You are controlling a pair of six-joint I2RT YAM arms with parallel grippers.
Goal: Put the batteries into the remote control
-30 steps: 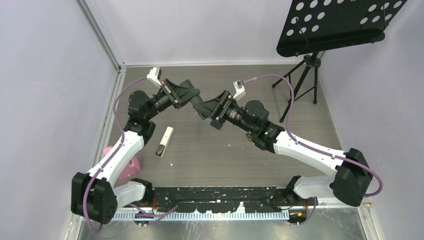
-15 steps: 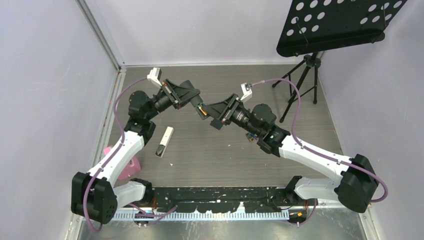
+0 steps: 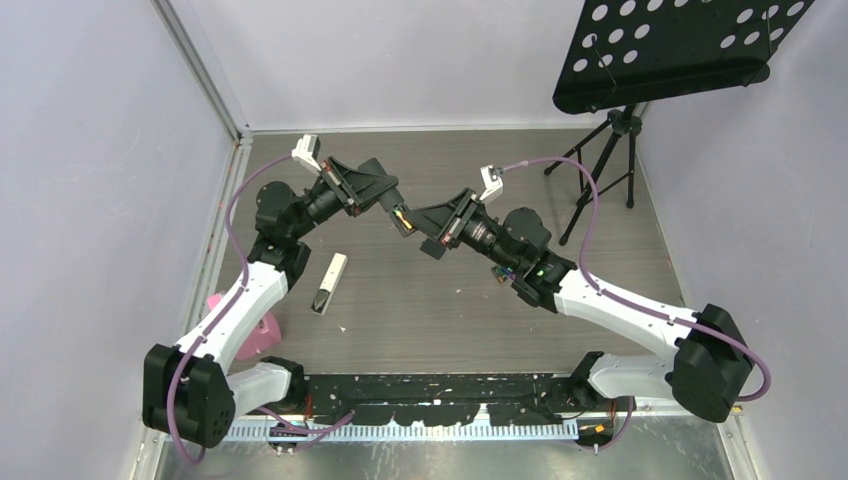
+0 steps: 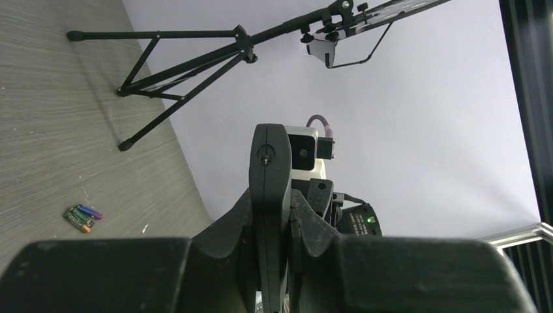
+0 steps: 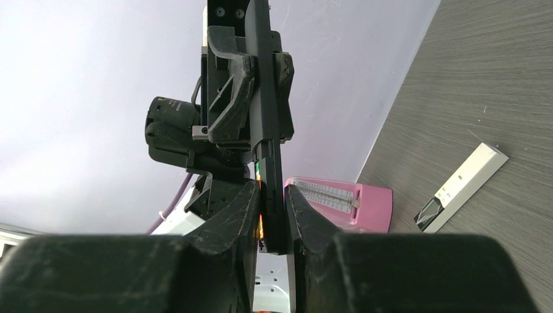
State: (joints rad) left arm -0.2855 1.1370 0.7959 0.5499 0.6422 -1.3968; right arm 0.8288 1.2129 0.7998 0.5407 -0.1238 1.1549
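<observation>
I hold the black remote control (image 3: 396, 207) in the air between both arms. My left gripper (image 4: 274, 197) is shut on it edge-on, and the remote control (image 4: 269, 156) sticks out past the fingers. My right gripper (image 5: 272, 192) is closed on the other end of the remote control (image 5: 268, 163). Orange and green of batteries (image 5: 259, 225) show against its left finger, and also in the top view as batteries (image 3: 401, 215). Three loose batteries (image 4: 83, 218), green, purple and orange, lie on the table. The left gripper (image 3: 380, 192) and right gripper (image 3: 414, 222) meet above the table's middle.
A slim white and black device (image 3: 328, 284) lies on the table under the left arm. A pink metronome (image 3: 262, 335) stands at the near left and shows again as the metronome (image 5: 345, 203). A black music stand (image 3: 612, 150) occupies the back right corner.
The right arm shifted a little and its jaws closed from wide open onto the end of the remote control. The left gripper kept its hold and barely moved.
</observation>
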